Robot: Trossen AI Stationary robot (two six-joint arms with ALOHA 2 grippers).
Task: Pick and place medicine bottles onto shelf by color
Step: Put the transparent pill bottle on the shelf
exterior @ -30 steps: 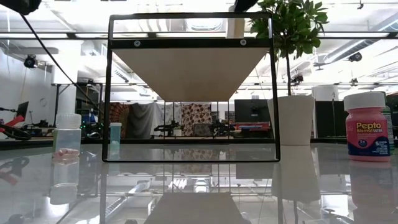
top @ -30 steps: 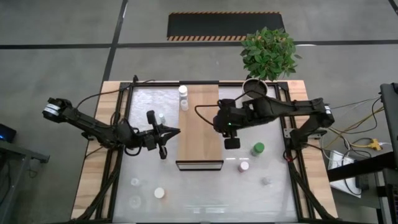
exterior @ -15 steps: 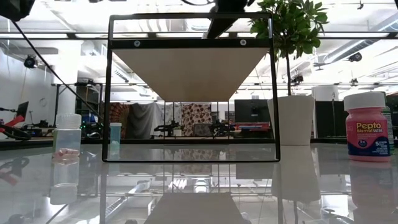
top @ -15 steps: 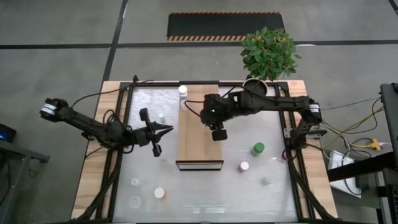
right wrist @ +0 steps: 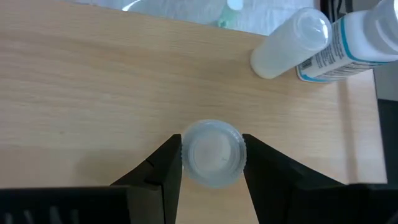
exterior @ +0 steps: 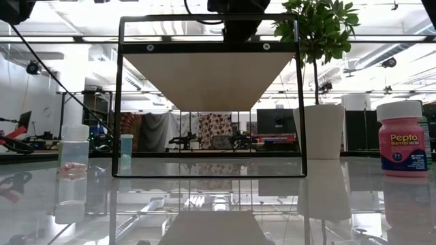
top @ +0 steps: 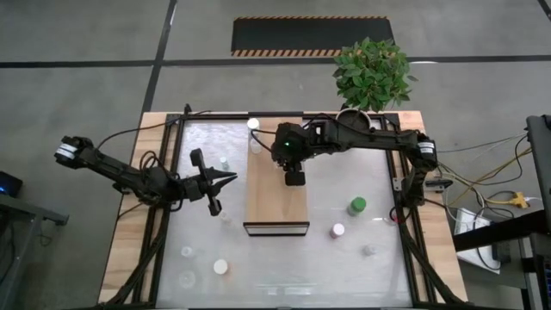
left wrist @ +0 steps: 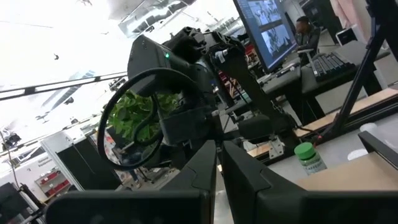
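- I see the shelf (top: 277, 172) lying lengthwise mid-table, its pale plank running from the far edge toward the near side
- My right gripper (top: 294, 178) hangs over the shelf's far half, fingers (right wrist: 163, 169) parted over a white-capped bottle (right wrist: 212, 153) above the wood
- My left gripper (top: 225, 179) waits left of the shelf, its fingers pressed together
- 2 white bottles (top: 255, 138) stand at the shelf's far left corner
- A green-topped bottle (top: 356, 206) and a pink one (top: 338, 230) sit right of the shelf
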